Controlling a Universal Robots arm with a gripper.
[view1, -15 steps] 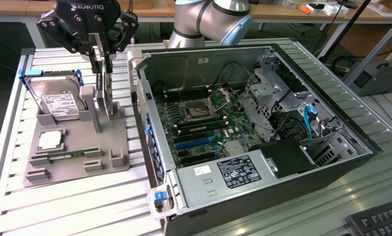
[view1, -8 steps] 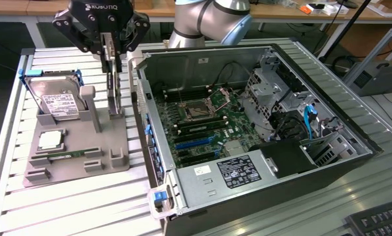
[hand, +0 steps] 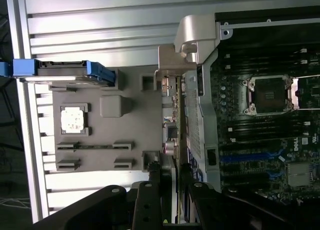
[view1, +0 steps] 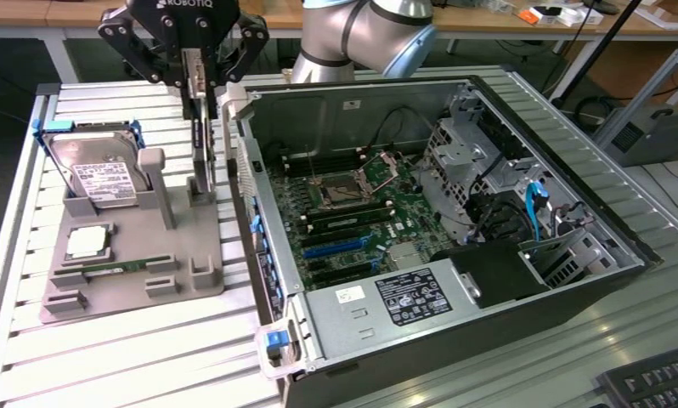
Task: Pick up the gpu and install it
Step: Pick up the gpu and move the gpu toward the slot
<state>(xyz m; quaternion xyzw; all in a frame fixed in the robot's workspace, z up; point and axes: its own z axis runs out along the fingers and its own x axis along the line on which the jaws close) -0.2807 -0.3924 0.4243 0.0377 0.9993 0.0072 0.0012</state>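
The gpu (view1: 204,149) is a thin, dark card, up on edge and seen nearly edge-on, with a silvery bracket (view1: 233,100) at one end. The fingers (hand: 150,195) pinch it from above. It sits over the edge of the grey holder (view1: 124,255), just beside the case (view1: 611,255) wall.

The exterior camera stands high above the surface (view1: 124,365), looking steeply down on the open computer case (view1: 328,106), with the grey parts tray (view1: 112,295) at nine o'clock from it. The wrist camera hangs close, facing straight down past its fingers (hand: 150,205). Both views share the tray and the case wall.
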